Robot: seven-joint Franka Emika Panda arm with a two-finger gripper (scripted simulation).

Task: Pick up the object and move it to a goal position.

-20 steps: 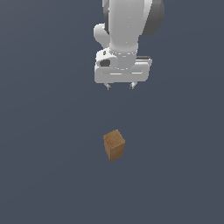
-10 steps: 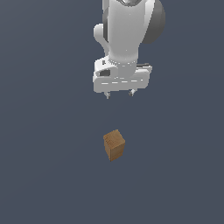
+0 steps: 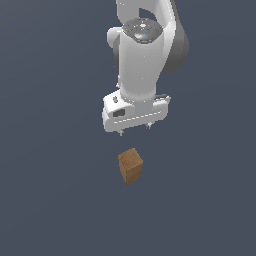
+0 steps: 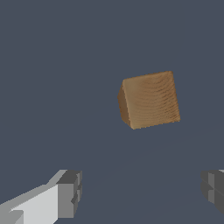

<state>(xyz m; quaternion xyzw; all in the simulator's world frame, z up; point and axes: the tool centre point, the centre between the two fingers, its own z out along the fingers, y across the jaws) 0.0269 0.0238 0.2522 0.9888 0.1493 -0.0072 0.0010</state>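
A single brown wood-grain block (image 3: 130,165) is seen standing alone on a plain dark grey-blue surface (image 3: 50,200), with one white robot arm (image 3: 145,55) poised above it. Nothing else is seen on the surface, and nothing is interposed between the block and the gripper (image 3: 134,129). In the wrist view the two grey fingers (image 4: 70,193) are held wide apart and nothing is gripped; the block (image 4: 149,100) is shown clear of both, ahead of the gap between them and nearer the far finger than the white-backed one. In the exterior view only two short fingertips (image 3: 120,133) are visible under the white hand, well above the block.
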